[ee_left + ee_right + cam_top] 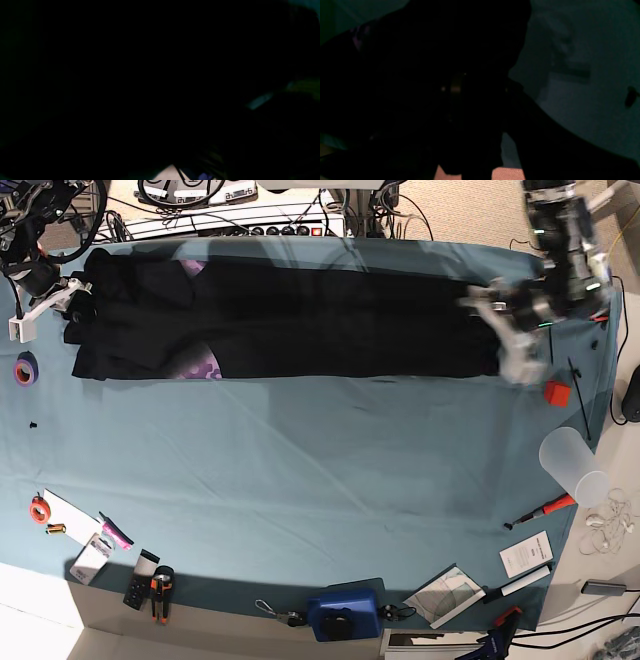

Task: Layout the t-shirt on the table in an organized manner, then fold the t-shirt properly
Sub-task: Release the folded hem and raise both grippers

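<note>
Grippers (510,330) (50,300) meet t-shirt (300,320) ends on table (300,470); right jaws part open, left jaw spread unreadable.

Base cam looking straight down on whole desk (300,470); both wrist cams sitting close against black shirt (300,320), nearly dark.

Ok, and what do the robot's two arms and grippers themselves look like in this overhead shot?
Both arms are black-bodied with pale white-grey gripper parts. The left arm shows small green lights, and the left gripper is too blurred for detail. Black cables loop around the right arm, and the right gripper has a white bracket-like piece. Both wrist views are too dark to add much.
</note>
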